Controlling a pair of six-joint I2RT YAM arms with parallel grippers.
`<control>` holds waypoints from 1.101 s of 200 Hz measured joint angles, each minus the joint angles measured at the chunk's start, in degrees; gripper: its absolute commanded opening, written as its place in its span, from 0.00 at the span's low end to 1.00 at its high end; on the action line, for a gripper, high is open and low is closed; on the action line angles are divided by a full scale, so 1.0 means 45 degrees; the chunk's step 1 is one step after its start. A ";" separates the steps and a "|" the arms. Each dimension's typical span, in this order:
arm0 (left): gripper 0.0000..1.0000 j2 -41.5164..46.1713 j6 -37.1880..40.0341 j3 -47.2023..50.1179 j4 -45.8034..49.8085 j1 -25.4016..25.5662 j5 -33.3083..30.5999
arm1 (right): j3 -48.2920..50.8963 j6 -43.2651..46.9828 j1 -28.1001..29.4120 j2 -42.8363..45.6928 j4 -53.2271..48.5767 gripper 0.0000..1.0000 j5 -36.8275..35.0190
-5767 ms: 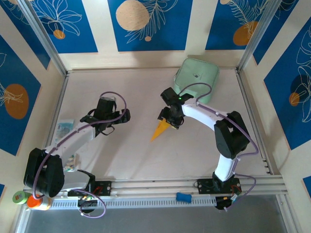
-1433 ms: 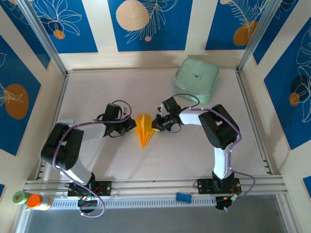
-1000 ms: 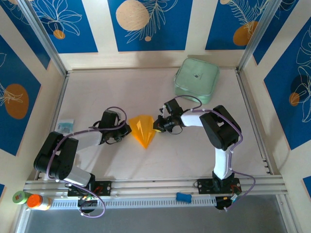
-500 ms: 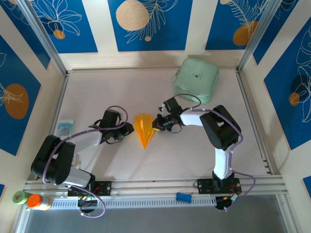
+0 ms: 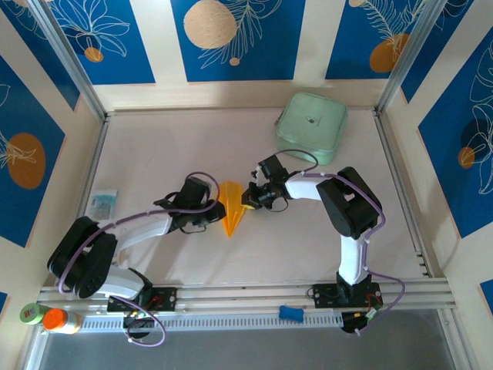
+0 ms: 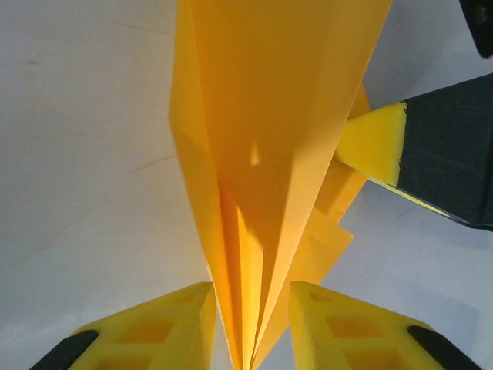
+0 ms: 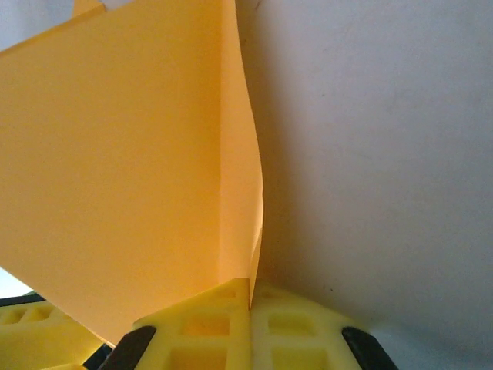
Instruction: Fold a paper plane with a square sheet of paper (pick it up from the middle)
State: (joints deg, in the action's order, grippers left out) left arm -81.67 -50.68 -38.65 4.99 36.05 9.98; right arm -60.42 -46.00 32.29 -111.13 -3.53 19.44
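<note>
The square sheet of paper stands folded as a narrow orange-yellow paper plane (image 5: 231, 208) at the table's middle, its tip toward the near edge. My right gripper (image 5: 246, 199) is shut on the right edge of the plane (image 7: 131, 169), pads (image 7: 208, 324) pressed together with the paper between them. My left gripper (image 5: 218, 213) is at the plane's left side. In the left wrist view its fingers (image 6: 166, 324) stand apart on either side of the plane's creased layers (image 6: 269, 116), with a small gap on each side. The right gripper's yellow pad (image 6: 377, 142) touches the paper from the right.
A mint-green case (image 5: 311, 127) lies at the back right. A small printed packet (image 5: 102, 203) sits by the left wall. Bottles (image 5: 58, 319) stand at the near left corner, and a blue item (image 5: 290, 312) lies on the front rail.
My left gripper has partly closed and moved right until its fingers straddle the paper. The plane, spread wide a second ago, now stands narrower. The right gripper has closed on the paper.
</note>
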 measured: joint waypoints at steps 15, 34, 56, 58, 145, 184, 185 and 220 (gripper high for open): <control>0.31 -0.0253 0.0024 -0.0185 -0.0005 0.0102 -0.0005 | 0.0000 0.0005 0.0000 0.0005 -0.0029 0.04 0.0000; 0.30 -0.0495 0.0034 -0.0466 0.0010 0.0199 -0.0005 | 0.0000 0.0005 0.0000 0.0000 -0.0044 0.04 -0.0005; 0.31 -0.0651 0.0039 -0.0685 0.0053 0.0257 -0.0044 | 0.0000 0.0000 0.0000 0.0000 -0.0049 0.04 -0.0005; 0.31 -0.0651 0.0039 -0.0690 0.0053 0.0262 -0.0053 | 0.0000 0.0005 0.0000 0.0000 -0.0049 0.04 -0.0005; 0.40 -0.1817 0.0622 -0.1336 0.0578 0.0758 -0.0141 | 0.0000 0.0000 0.0000 0.0000 -0.0078 0.04 -0.0005; 0.40 -0.1919 0.1054 -0.1787 0.1005 0.1137 -0.0306 | -0.0005 0.0000 0.0000 0.0000 -0.0078 0.04 -0.0005; 0.40 -0.1919 0.1054 -0.1797 0.1010 0.1141 -0.0311 | -0.0005 0.0000 0.0000 0.0000 -0.0078 0.04 0.0000; 0.42 -0.2312 0.1593 -0.2419 0.1593 0.1511 -0.0724 | -0.0005 0.0000 0.0000 0.0000 -0.0078 0.04 -0.0005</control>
State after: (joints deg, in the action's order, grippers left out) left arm -92.07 -43.51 -49.54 12.16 42.85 6.72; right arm -60.45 -46.00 32.29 -111.13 -3.88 19.42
